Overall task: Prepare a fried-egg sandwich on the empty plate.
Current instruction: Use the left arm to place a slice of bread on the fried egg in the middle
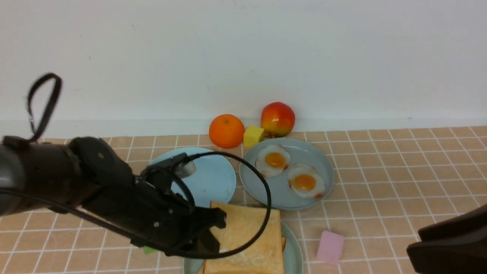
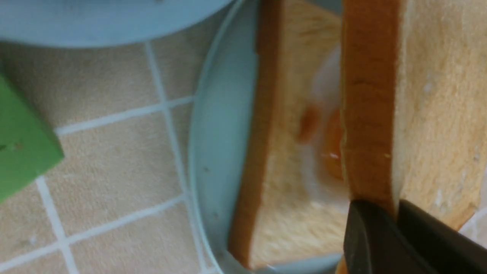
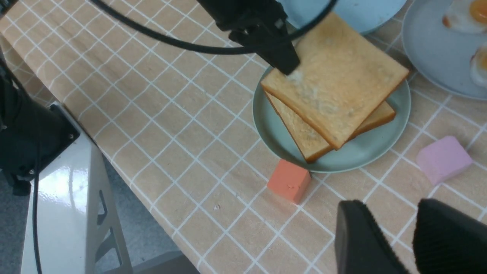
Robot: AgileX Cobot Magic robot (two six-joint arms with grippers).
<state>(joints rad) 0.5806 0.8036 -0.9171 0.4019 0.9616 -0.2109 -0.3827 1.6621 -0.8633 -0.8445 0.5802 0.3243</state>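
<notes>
The mint-green plate (image 3: 361,152) sat well in from the near edge of the worktop (image 3: 171,152). It carried the lower toast slice (image 3: 300,133), with a fried egg (image 2: 329,144) lying on that slice. The upper toast slice (image 3: 335,76) lay over both, its gripped edge standing clear of the lower slice.

Behind were a sky-blue plate (image 1: 213,179) and a grey-blue plate (image 1: 274,190) holding 2 spare eggs (image 1: 272,160). An orange (image 1: 226,130), a yellow cube (image 1: 253,136) and an apple (image 1: 277,118) stood by the wall. A pink block (image 1: 330,246) lay to the right of the mint-green plate, an orange-red block (image 3: 288,184) just beside its near rim, and a green block (image 2: 23,148) to its left.

The left arm reached in low from the left, and its cable (image 1: 262,182) looped across both rear plates. The left fingers (image 2: 371,243) clamped narrowly on the upper slice's crust. The right fingers (image 3: 361,243) hung apart and empty above the worktop, near the pink block.
</notes>
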